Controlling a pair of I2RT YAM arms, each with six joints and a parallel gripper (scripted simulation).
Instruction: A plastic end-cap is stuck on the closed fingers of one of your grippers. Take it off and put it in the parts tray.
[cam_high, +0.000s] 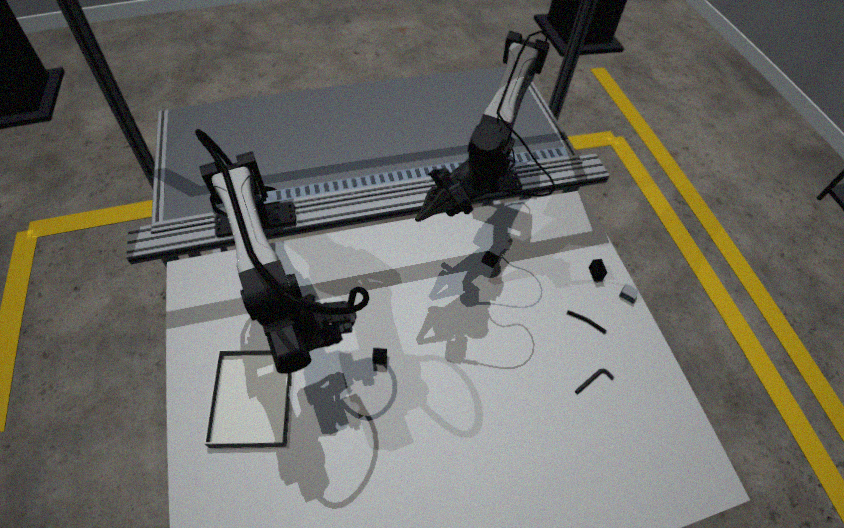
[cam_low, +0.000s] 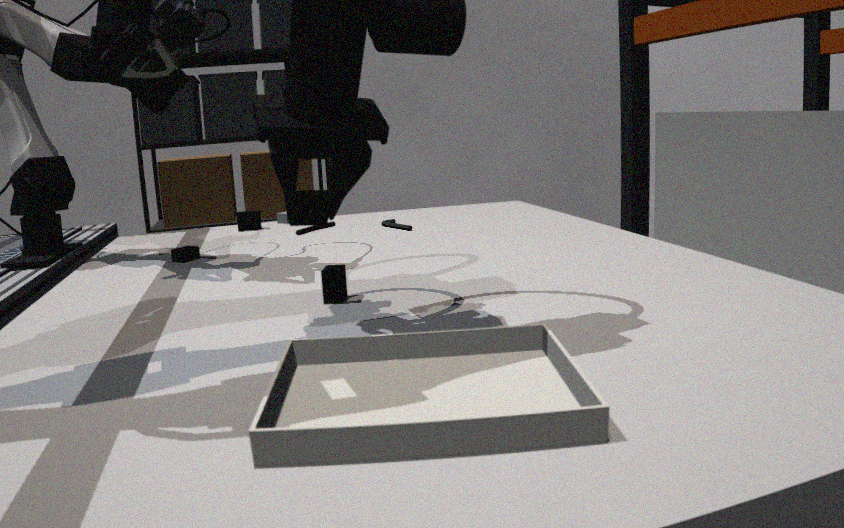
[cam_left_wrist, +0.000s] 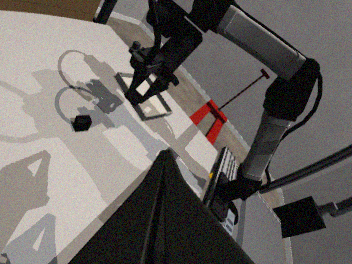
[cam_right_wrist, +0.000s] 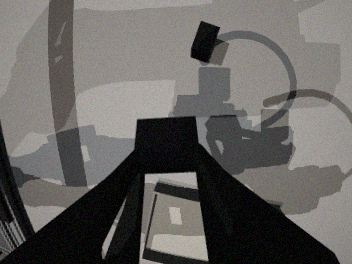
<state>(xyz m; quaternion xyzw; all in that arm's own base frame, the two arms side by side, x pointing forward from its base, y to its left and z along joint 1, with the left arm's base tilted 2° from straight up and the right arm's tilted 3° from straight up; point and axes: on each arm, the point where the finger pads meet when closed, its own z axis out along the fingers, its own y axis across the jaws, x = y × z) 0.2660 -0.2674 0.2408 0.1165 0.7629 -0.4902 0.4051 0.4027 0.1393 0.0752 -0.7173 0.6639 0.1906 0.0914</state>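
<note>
The black end-cap is a small block between the fingertips of my right gripper, which is shut on it, above the table and behind the tray in the exterior view. In the top view the arm hides the cap. My left gripper is shut, its fingertips bare, high near the rail. The parts tray is shallow, with pale floor and dark walls; it is empty. It also shows between the right fingers in the right wrist view.
A black block stands beyond the tray. Another black block lies near the left arm. A black hexagonal piece, a grey block, a rod and a hex key lie farther off.
</note>
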